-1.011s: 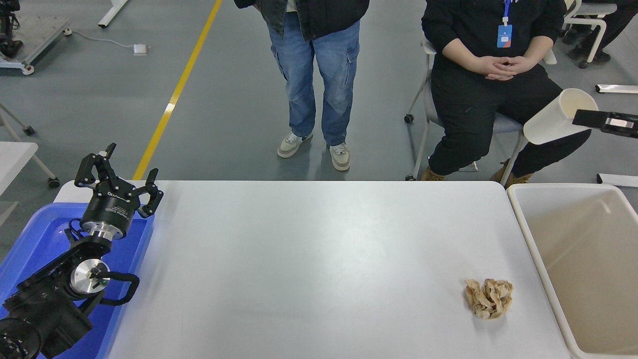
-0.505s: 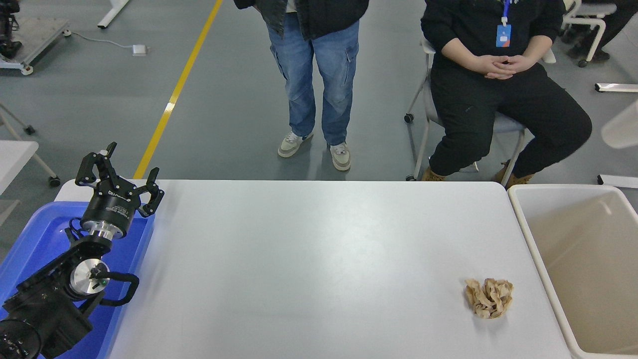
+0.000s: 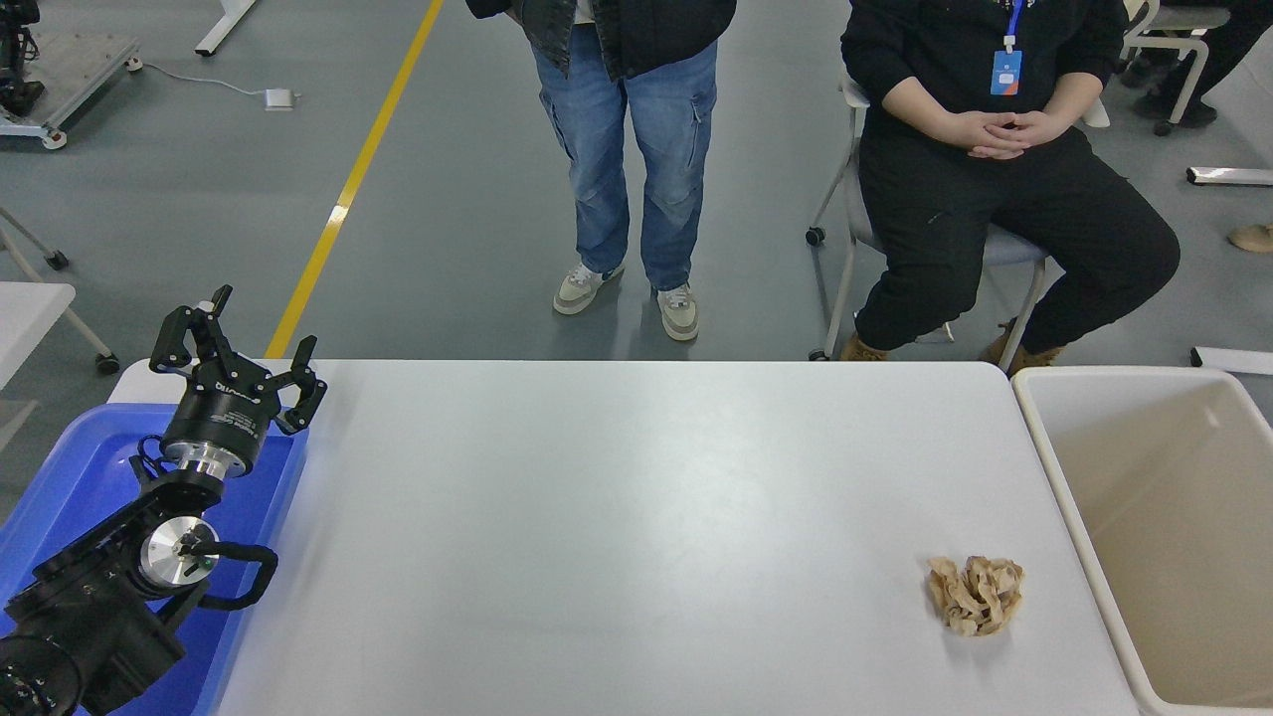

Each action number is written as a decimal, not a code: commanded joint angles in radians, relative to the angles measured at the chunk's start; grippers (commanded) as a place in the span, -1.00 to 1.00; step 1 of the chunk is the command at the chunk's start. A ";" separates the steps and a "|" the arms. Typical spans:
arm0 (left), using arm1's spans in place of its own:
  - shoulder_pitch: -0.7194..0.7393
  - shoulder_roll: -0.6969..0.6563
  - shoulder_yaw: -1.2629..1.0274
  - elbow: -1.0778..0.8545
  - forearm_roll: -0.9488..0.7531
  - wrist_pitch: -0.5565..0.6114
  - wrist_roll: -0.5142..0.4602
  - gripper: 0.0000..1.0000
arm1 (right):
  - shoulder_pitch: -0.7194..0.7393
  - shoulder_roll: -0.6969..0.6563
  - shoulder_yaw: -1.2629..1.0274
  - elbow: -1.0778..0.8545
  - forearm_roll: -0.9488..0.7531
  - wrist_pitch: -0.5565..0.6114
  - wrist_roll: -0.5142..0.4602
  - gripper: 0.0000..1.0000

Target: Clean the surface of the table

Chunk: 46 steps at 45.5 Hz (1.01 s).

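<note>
The table surface point(image 3: 617, 517) is a wide matte white top filling the middle of the head view. A crumpled tan paper wad point(image 3: 976, 594) lies on it near the right front. My left gripper point(image 3: 239, 348) is open and empty, parked at the lower left over a blue tray point(image 3: 70, 467). My right arm and gripper are out of view.
A beige rectangular bin point(image 3: 1164, 527) stands against the table's right edge. One person stands point(image 3: 627, 149) and one sits point(image 3: 995, 149) at the far side. A small white table corner on castors point(image 3: 30, 308) is at the far left.
The right gripper with a white cup at the right edge has left the picture. The paper wad and the left arm have not moved.
</note>
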 commanded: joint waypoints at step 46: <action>0.000 0.000 0.000 -0.001 0.000 0.000 0.000 1.00 | -0.211 0.341 0.126 -0.034 0.014 -0.116 -0.091 -1.00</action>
